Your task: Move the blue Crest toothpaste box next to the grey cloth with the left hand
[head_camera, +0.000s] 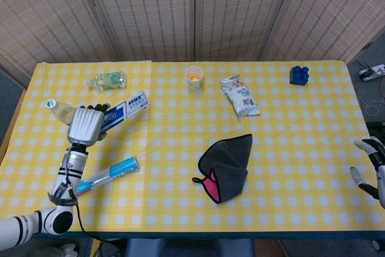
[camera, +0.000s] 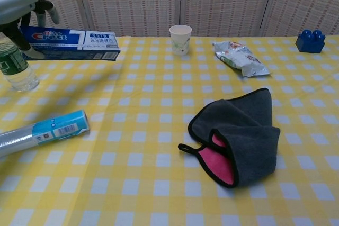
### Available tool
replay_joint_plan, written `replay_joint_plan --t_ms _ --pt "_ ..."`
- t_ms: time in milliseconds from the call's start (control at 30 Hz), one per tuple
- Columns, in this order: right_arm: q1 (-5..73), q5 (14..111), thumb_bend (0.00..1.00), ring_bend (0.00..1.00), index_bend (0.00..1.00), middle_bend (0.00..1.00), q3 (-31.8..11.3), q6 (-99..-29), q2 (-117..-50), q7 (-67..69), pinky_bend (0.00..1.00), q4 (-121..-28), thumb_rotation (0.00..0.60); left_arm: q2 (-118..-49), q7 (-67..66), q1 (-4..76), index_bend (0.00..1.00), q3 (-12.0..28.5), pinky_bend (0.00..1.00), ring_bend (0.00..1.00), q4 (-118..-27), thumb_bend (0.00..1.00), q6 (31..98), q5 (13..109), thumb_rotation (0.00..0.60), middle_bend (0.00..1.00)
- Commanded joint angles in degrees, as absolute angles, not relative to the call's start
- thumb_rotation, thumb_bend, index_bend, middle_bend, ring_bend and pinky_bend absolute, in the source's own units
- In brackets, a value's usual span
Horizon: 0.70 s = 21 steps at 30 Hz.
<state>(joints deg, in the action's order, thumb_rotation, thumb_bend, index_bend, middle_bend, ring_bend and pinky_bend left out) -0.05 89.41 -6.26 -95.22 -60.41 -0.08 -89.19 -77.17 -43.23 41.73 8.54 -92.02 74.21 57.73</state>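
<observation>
Step in hand: carry phase. Left hand (head_camera: 83, 126) grips the blue Crest toothpaste box (head_camera: 124, 111) by its left end, fingers wrapped round it. In chest view the box (camera: 71, 38) sits upper left of frame, roughly level, lifted clear of the worktop (head_camera: 289, 148) by the look of it. The hand (camera: 18, 1) there is partly cut by the frame edge.

Grey cloth (head_camera: 225, 164) lies folded at lower centre of head view, pink lining showing, well apart from the box. In chest view the cloth (camera: 241, 130) is centre-right.

Next move, judged: swing the box rightward and down-frame toward the cloth, passing over or beside the plastic tube (head_camera: 108, 173), then set it down flat just beside the cloth w/o landing on it. The end grip leaves a long overhang, so the box may tilt or twist on set-down.

Right hand (head_camera: 370, 167) at far right edge of head view, fingers spread, holding nothing; not seen in chest view.

Counts:
- toothpaste box x1
- grey cloth x1
- water bottle x2: one (head_camera: 60, 110) partly behind the left hand, one (head_camera: 108, 80) lying upper left
- paper cup (head_camera: 194, 77) x1
- snack bag (head_camera: 239, 95) x1
- blue toy brick (head_camera: 299, 74) x1
- plastic tube x1
</observation>
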Motion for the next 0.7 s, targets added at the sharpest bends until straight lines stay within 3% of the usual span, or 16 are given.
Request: replay_joint_plan --t_ms 33,267,500,700 --pt "-0.05 89.45 0.26 0.11 0.28 0.27 -6.21 -95.22 -60.43 -0.21 0.10 -89.32 0.600 -74.52 -44.96 38.88 0.36 4.05 0.60 0.58 -92.76 0.19 80.08 68.35 0.600 0.55" --pt "-0.17 89.97 0.26 0.11 0.28 0.27 -6.05 -95.68 -60.31 -0.77 0.10 -89.93 0.600 -72.34 -51.25 36.79 0.34 0.75 0.60 0.58 -94.17 0.19 84.58 78.74 0.600 0.54" --pt "-0.55 89.95 0.26 0.11 0.27 0.27 -5.83 -96.04 -60.47 -0.47 0.10 -89.76 0.600 -66.83 -60.39 36.97 0.29 -1.74 0.60 0.53 -102.10 0.20 79.57 81.67 0.600 0.48" --pt "-0.71 89.95 0.26 0.11 0.28 0.27 -5.86 -96.32 -60.34 -0.10 0.10 -89.54 0.600 -66.14 -62.44 36.79 0.27 -0.35 0.60 0.52 -104.56 0.20 77.97 81.10 0.600 0.46"
